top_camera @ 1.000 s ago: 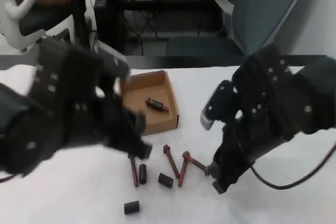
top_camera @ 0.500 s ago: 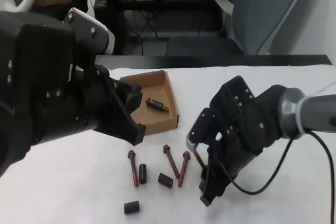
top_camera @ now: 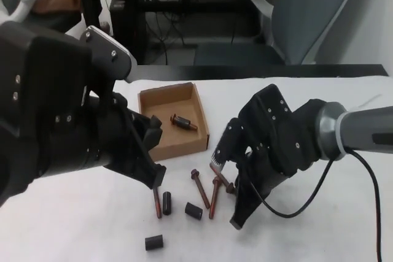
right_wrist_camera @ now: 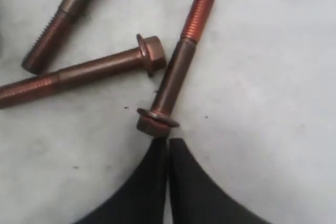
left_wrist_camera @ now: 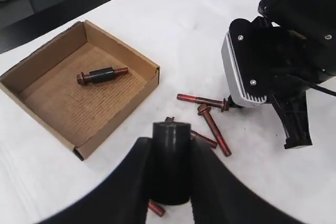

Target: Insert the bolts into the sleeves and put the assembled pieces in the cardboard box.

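Left hand point(left_wrist_camera: 171, 148) clamped on a black sleeve point(left_wrist_camera: 170, 174), held over the desk point(top_camera: 80, 225) on the near side of the cardboard box point(top_camera: 184, 146). One assembled piece point(top_camera: 183, 122) lies in the box. Right hand point(right_wrist_camera: 168, 145) pinched closed, empty, tips at the head of a loose bolt point(right_wrist_camera: 176, 66). Other bolts point(top_camera: 198, 187) and loose sleeves point(top_camera: 193, 210) lie left of it.

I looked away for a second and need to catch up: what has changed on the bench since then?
The right gripper shifted left to a bolt, which seems nudged left too. The left gripper, shut on a sleeve, rose toward the camera. The box, its assembled piece, the other bolts and the loose sleeves stayed.
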